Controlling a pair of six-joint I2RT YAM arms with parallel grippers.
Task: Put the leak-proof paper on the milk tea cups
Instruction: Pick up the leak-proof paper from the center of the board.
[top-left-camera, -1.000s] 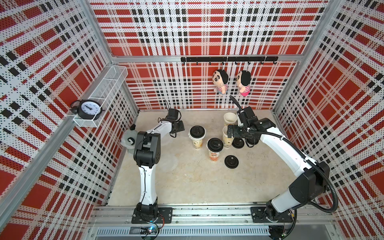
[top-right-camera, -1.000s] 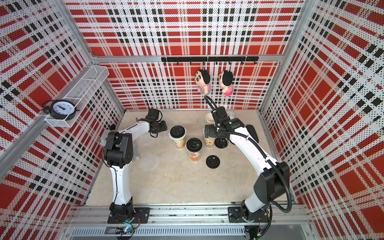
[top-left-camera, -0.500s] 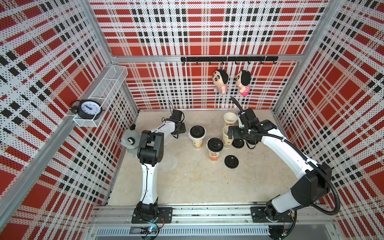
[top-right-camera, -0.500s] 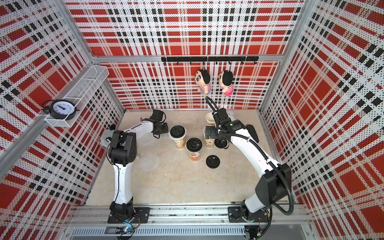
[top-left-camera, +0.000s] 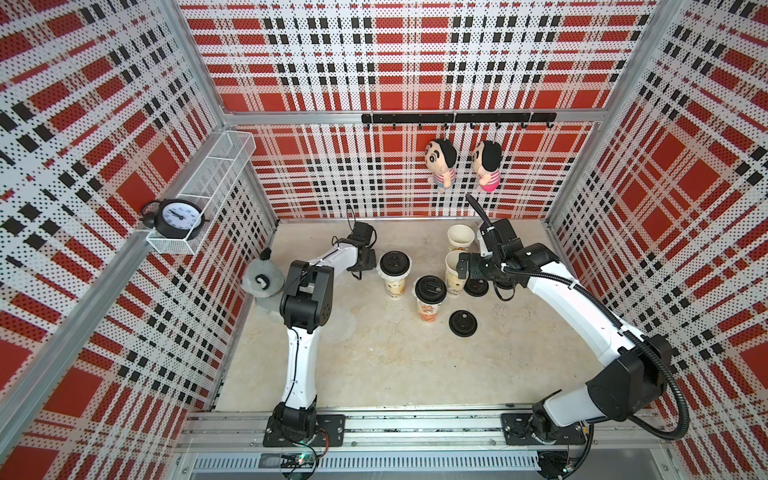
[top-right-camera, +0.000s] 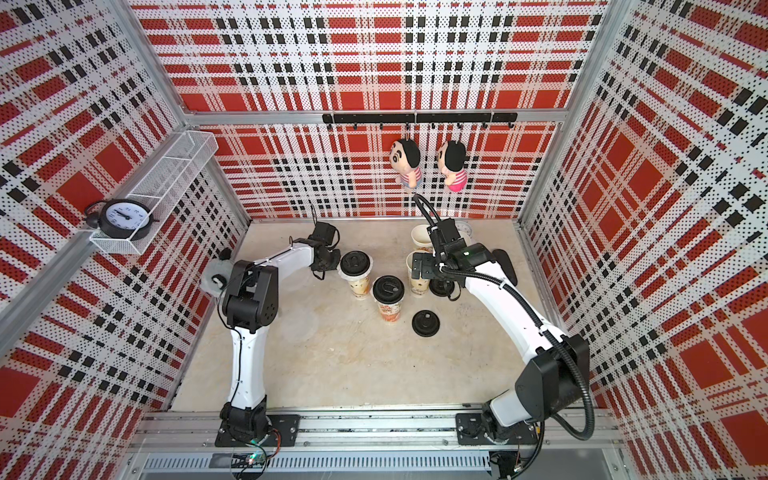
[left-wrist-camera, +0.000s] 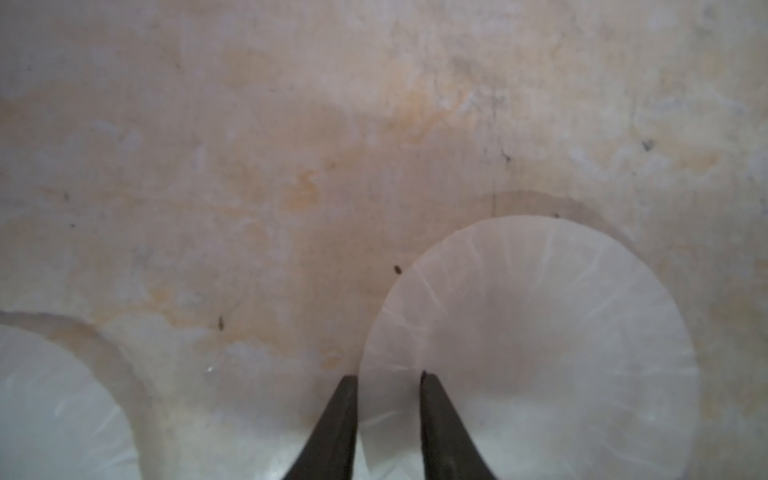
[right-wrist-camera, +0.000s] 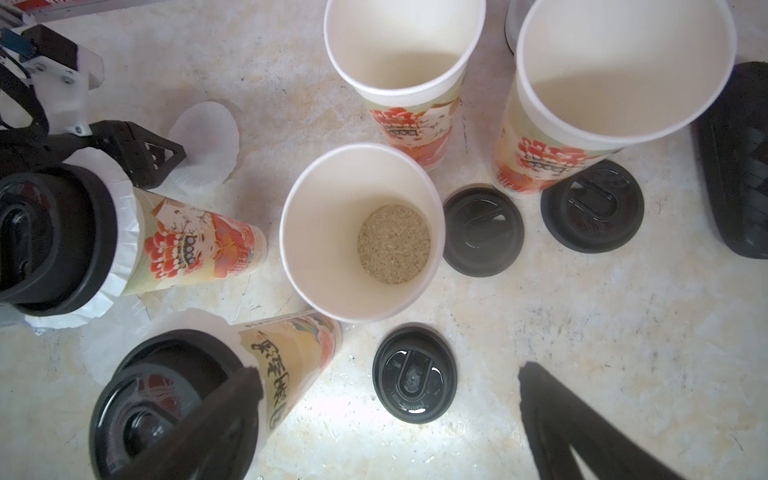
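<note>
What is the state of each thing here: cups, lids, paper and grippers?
Left gripper: slightly open, tips astride a paper sheet's edge.
Right gripper: wide open, empty.
Capped cups: two, black lids on, paper fringe beneath.
Open cups: three, no paper, no lid.
Loose lids: three, lying on the table.

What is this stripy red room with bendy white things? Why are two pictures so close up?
The bendy white things are two robot arms, the left arm and the right arm, beside a table. Two pictures look down on everything from above. The two close ones come from small cameras on the arms' wrists. Five paper cups stand on the table: two wear black lids over thin paper, three are open, one with grains inside. Three loose lids lie nearby. The left gripper has its tips slightly apart, straddling the edge of a round paper sheet. The right gripper is wide open and holds nothing.
</note>
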